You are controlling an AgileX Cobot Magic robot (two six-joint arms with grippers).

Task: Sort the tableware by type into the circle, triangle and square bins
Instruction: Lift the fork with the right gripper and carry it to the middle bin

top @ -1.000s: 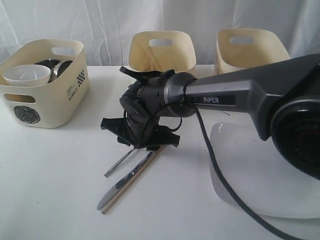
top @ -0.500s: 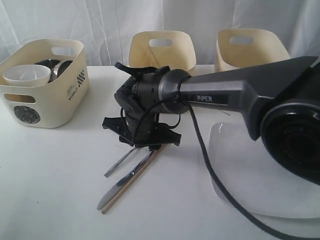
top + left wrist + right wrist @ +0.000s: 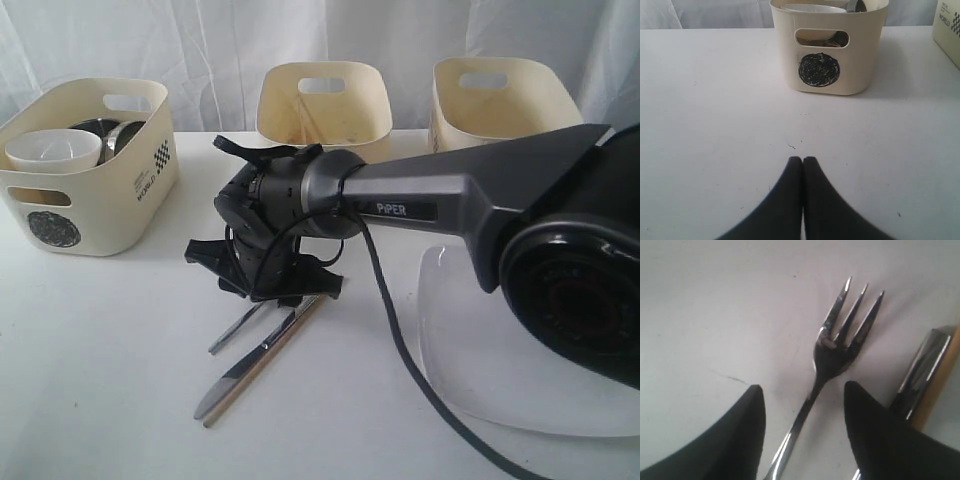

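A steel fork lies flat on the white table, its handle pointing toward the front. My right gripper stands open just above it, one black finger on each side of the handle, touching nothing. Seen from the exterior view, the right gripper hangs low over the cutlery. Beside the fork lie a steel knife and a wooden chopstick. The circle bin holds a white bowl and steel vessels. My left gripper is shut and empty, low over bare table facing that circle bin.
Two more cream bins stand at the back, one in the middle and one on the right. A large white square plate lies at the front right, under the right arm. The arm's cable loops down across the plate's near edge.
My right arm has swung left and dropped lower over the cutlery, jaws staying open. The fork, knife and chopstick have not moved.
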